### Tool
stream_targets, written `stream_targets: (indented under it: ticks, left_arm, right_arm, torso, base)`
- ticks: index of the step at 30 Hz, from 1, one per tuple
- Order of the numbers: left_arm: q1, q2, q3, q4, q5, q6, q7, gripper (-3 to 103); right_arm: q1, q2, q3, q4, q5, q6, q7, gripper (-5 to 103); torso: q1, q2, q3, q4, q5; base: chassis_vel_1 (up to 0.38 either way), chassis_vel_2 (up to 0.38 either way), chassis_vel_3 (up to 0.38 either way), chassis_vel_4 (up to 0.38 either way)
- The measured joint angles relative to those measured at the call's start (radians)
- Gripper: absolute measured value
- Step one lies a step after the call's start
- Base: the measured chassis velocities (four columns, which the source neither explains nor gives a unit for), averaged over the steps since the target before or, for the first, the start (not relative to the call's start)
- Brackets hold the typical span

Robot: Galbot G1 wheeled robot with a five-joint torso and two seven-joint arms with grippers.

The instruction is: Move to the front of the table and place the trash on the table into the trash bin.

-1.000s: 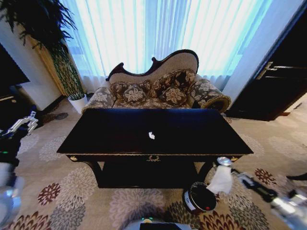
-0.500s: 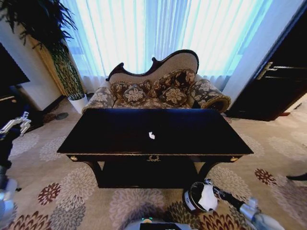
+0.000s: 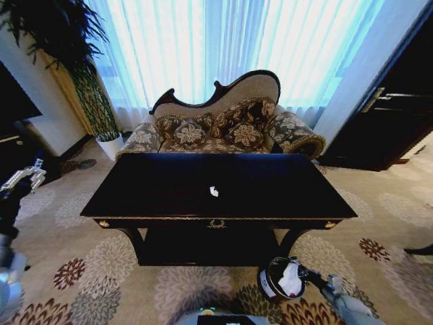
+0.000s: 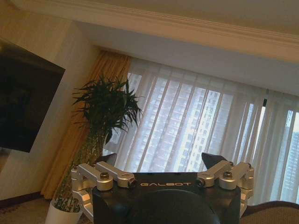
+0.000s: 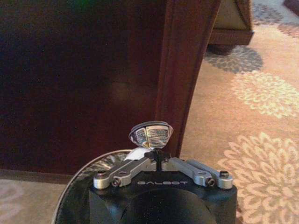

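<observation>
The glossy black table (image 3: 169, 183) stands in front of me with one white paper scrap (image 3: 214, 191) near its middle. The round dark trash bin (image 3: 267, 286) sits on the carpet by the table's front right leg. My right gripper (image 3: 302, 275) hangs over the bin's mouth, shut on a piece of trash, white paper (image 3: 291, 279) that hangs inside the rim. In the right wrist view the gripper (image 5: 157, 154) pinches it; a shiny ball (image 5: 151, 134) sits above the tips, a white scrap (image 5: 135, 154) beside them, and the bin rim (image 5: 91, 164) below. My left gripper (image 3: 26, 176) is raised at the far left, open (image 4: 161, 161).
A patterned sofa (image 3: 223, 125) stands behind the table, before bright curtains. A tall plant in a white pot (image 3: 108, 143) is at the back left. A dark door is at the back right. Flowered carpet (image 3: 88, 271) surrounds the table.
My right gripper has swung left and down with the white paper, from beside the bin to over its mouth. The left arm has shifted slightly at the left edge.
</observation>
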State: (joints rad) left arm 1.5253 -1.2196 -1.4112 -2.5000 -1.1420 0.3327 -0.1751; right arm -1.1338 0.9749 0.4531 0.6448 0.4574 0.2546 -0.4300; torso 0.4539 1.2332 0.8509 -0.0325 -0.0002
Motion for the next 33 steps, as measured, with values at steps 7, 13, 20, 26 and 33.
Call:
stream_targets:
  ticks: [7,13,20,26,33]
  left_arm:
    - [0.000,0.002,0.002,0.000,0.001,0.000,0.000,100]
    - [0.001,0.005,0.002,0.000,0.002,0.000,0.000,100]
    - [0.000,0.005,0.005,0.000,0.003,0.000,0.000,100]
    - [0.001,0.005,0.003,0.000,0.003,0.000,0.000,100]
    - [-0.002,-0.001,0.014,0.000,0.008,0.001,-0.001,100]
  right_arm:
    - [0.002,0.004,-0.012,0.003,-0.032,0.002,0.029,0]
    - [0.002,0.004,-0.008,-0.015,-0.080,0.016,0.021,0]
    - [-0.009,0.007,-0.007,-0.003,-0.109,0.023,-0.003,8]
    - [-0.023,-0.001,-0.010,-0.007,-0.166,0.072,-0.071,30]
    - [-0.041,0.007,-0.010,-0.002,-0.214,0.132,-0.132,57]
  torso:
    - [0.000,0.000,0.000,0.0000,-0.0001]
    - [0.000,0.000,0.000,0.0000,-0.0002]
    - [0.000,0.000,0.000,0.0000,-0.0001]
    - [0.000,0.000,0.000,0.0000,-0.0001]
    - [0.000,0.000,0.000,0.0000,0.0001]
  base:
    - [0.000,0.000,0.000,0.000]
    - [0.000,0.000,0.000,0.000]
    - [0.000,0.000,0.000,0.000]
    - [0.000,0.000,0.000,0.000]
    - [0.000,0.000,0.000,0.000]
